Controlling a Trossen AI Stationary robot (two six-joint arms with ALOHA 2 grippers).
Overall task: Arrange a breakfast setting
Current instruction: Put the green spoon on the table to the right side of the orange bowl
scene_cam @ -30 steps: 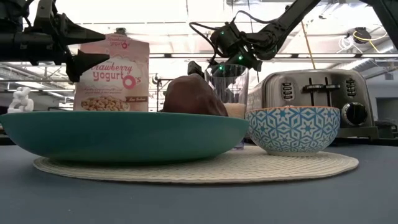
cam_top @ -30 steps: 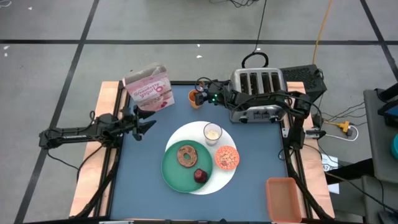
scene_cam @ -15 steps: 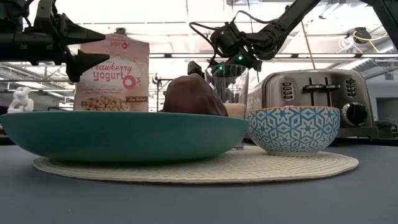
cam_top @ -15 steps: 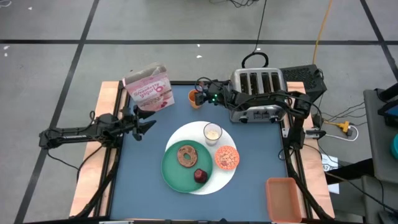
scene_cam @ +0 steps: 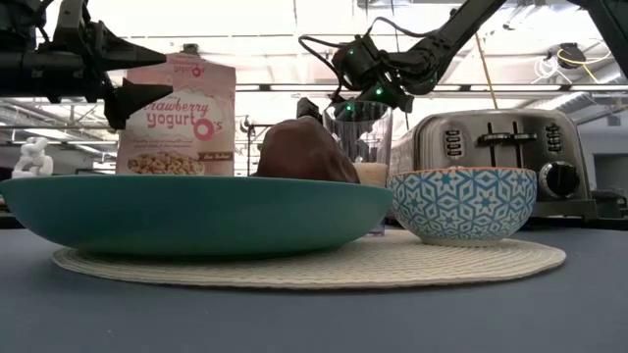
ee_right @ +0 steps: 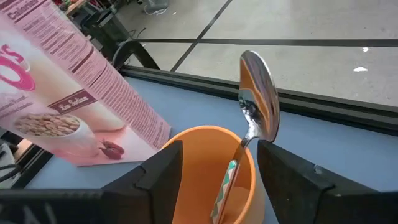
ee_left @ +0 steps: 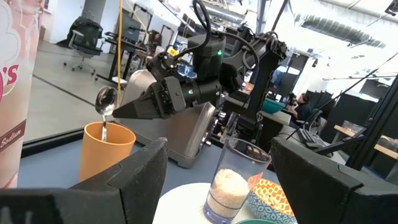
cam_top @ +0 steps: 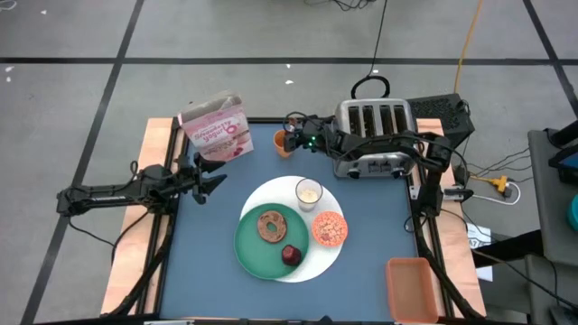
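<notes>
A white round mat [cam_top: 271, 194] carries a green plate [cam_top: 253, 248] with a brown bagel [cam_top: 271, 226] and a dark red fruit [cam_top: 291, 255], a small glass [cam_top: 309, 193] with a milky fill, and a patterned bowl [cam_top: 330, 229]. A metal spoon [ee_right: 258, 106] stands handle-down in an orange cup [ee_right: 205, 162] at the table's far side. My right gripper [ee_right: 219, 149] is open just above the cup, a finger on either side of the spoon's neck; I cannot tell whether it touches. My left gripper [cam_top: 215, 181] is open and empty at the table's left, near the cereal box.
A silver four-slot toaster [cam_top: 375, 135] stands at the far right under my right arm. A pink cereal box [cam_top: 217, 126] stands at the far left beside the cup. An orange tray [cam_top: 411, 289] sits at the near right corner.
</notes>
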